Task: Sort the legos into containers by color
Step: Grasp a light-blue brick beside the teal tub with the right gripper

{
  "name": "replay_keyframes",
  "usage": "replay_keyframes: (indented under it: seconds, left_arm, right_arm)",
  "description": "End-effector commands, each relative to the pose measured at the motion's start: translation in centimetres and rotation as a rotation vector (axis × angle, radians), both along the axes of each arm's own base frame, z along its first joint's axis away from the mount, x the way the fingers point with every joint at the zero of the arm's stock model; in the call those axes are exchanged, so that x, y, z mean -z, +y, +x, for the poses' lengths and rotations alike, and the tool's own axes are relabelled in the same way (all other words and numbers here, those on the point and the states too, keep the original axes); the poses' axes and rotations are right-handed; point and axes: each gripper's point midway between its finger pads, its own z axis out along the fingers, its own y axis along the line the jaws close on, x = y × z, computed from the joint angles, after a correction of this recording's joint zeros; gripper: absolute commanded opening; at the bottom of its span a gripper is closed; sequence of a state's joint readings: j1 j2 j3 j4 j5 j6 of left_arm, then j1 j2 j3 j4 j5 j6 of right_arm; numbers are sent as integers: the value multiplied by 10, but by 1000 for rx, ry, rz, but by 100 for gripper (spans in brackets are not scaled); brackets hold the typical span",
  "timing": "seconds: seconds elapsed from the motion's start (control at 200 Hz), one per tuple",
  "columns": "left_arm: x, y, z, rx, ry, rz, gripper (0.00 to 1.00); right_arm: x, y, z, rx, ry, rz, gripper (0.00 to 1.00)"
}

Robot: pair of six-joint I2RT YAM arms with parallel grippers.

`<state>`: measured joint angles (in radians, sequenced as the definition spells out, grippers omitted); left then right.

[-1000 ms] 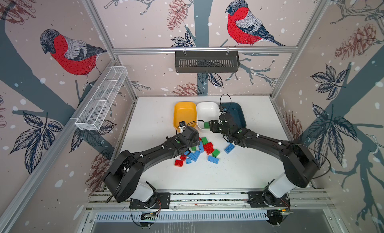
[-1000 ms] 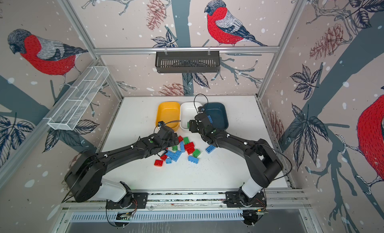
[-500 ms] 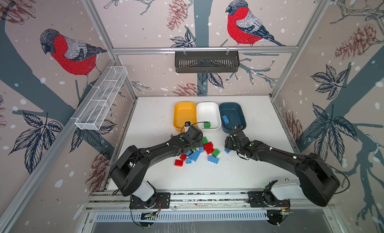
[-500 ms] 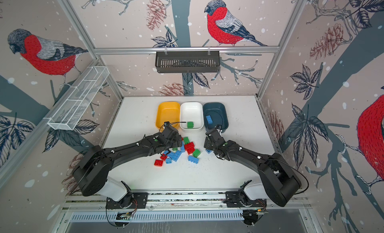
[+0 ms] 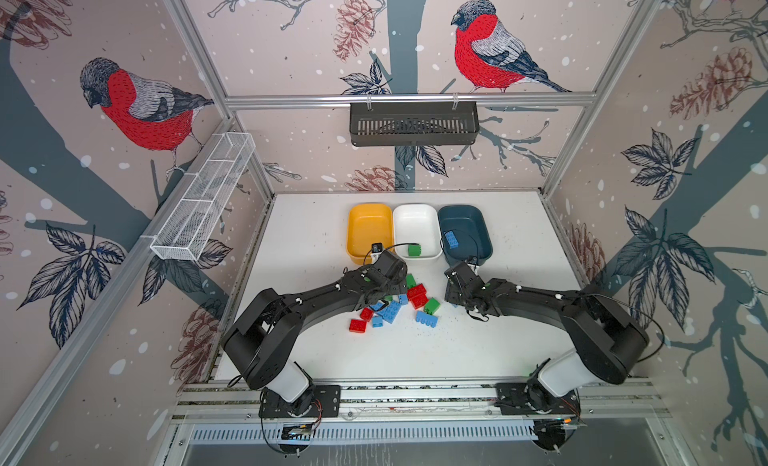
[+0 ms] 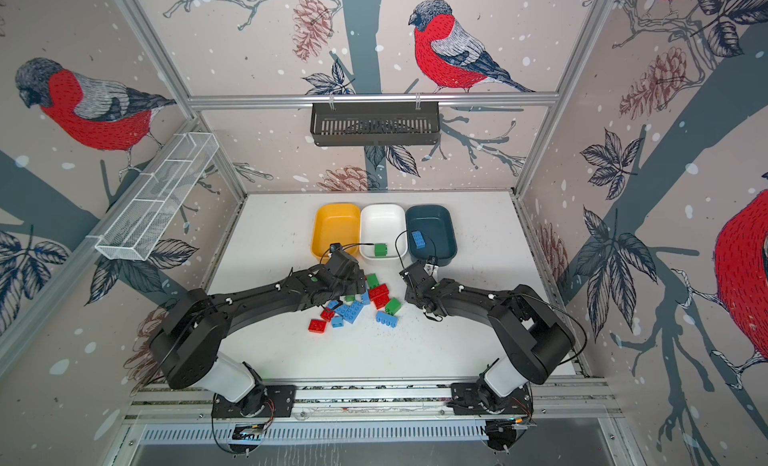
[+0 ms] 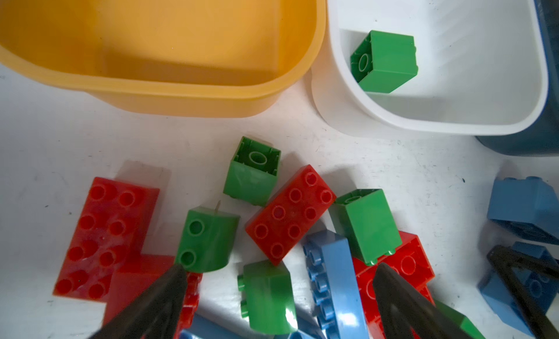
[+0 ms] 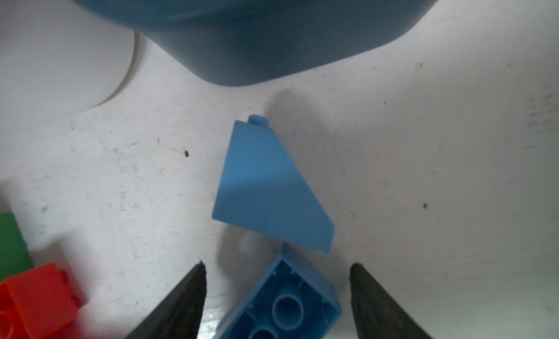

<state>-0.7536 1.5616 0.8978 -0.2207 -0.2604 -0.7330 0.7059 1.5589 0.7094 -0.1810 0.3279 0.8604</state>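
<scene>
White tub (image 5: 417,223) holds green brick (image 5: 414,249), teal tub (image 5: 466,218) blue brick (image 5: 451,239); left hand (image 7: 279,267), right hand (image 8: 278,265) gape empty.

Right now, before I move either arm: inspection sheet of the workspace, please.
Surface: white table, scuffed, dark specks.
Job's things: yellow tub empty; white tub holds one green brick; teal tub holds one blue brick; loose pile of red, green, blue bricks in front.
Clutter: nothing seen.
Grippers: left gripper open over the pile, empty; right gripper open astride an upturned blue brick.
Cables: left wrist cable and right wrist cable loop over the tubs' near ends.
Surroundings: black slotted basket on back rail; white wire basket on left wall.
</scene>
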Motion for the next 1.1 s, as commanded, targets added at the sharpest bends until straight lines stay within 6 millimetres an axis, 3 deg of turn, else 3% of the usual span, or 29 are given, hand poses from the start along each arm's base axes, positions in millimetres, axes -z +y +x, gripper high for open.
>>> replay_keyframes:
  seconds: [0.0,0.385,0.8,1.096]
  left_arm:
    - [-2,-2,1,3,0,-5,97]
    - [-3,-16,4,28,25,-32,97]
    - [-1,-13,7,63,25,4,97]
    - [-4,-6,15,148,36,-7,97]
  right_arm:
    - [3,-8,-4,9,5,-52,72]
    - [5,-15,-23,-84,11,-62,54]
    - [-6,-10,-19,-149,-51,-54,34]
    - [-24,-4,-12,-202,-146,-19,30]
